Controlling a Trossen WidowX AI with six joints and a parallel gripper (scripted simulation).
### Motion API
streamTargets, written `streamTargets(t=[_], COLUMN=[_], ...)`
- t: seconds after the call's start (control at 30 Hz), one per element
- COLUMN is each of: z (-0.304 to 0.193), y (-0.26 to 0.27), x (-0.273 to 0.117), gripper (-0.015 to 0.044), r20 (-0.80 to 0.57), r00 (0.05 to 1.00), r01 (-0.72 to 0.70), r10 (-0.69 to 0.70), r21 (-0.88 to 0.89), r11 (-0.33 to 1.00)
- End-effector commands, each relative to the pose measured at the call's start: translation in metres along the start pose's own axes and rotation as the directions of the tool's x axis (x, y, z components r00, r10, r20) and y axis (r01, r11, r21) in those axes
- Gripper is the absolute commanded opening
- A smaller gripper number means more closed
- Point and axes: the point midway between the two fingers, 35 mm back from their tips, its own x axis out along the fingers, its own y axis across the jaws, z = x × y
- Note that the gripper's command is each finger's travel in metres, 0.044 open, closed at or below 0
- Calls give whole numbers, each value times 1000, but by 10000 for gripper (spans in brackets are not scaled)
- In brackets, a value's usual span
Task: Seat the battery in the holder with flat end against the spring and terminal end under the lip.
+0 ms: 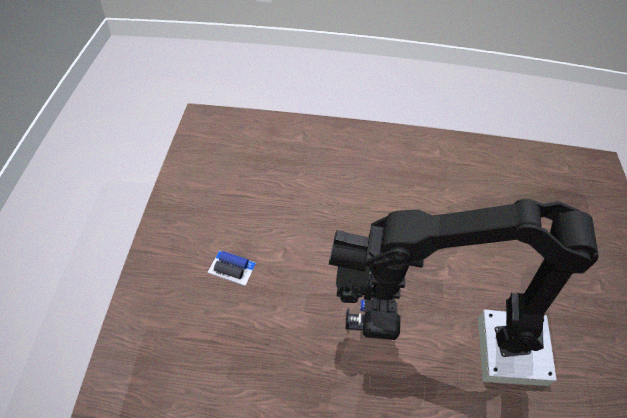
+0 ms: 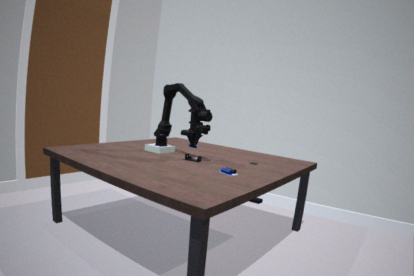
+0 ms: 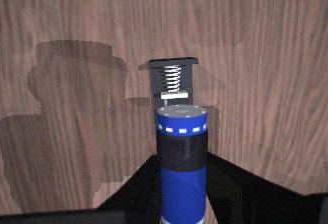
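Observation:
The blue battery [image 2: 195, 145] [image 3: 183, 190] with a black band is held between the fingers of my gripper [image 2: 193, 143] [image 3: 180, 161]. Its flat grey end faces up the wrist view, toward the spring [image 1: 355, 319] [image 3: 173, 79]. A bit of blue also shows beside the gripper in the top view. The black holder [image 1: 348, 320] [image 2: 193, 159] [image 3: 174, 61] stands on the table below, with a gap between it and the battery in the exterior view. The battery and fingers hide the holder's lip end in the wrist view, and the gripper hides it in the top view.
A blue and a black cylinder [image 1: 233, 260] [image 1: 228, 270] lie side by side on a white and blue card [image 1: 245, 280]. A small dark flat thing [image 2: 253, 163] lies farther off on the table. The arm's pale base [image 1: 489, 350] [image 2: 160, 149] stands on the table.

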Motion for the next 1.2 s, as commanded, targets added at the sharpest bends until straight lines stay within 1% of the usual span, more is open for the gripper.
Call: streamTargets(t=[0.0, 0.1, 0.63, 1.17], z=[3, 3, -5, -2], y=[-5, -5, -4, -4], x=[0, 2, 40, 47], gripper=[77, 77, 77, 77], r20=[-4, -14, -253, -345], r00=[1000, 1000, 967, 939], r01=[1, 0, -7, -10], r10=[-1, -1, 2, 3], r21=[-33, -33, -22, -18], r11=[999, 999, 1000, 1000])
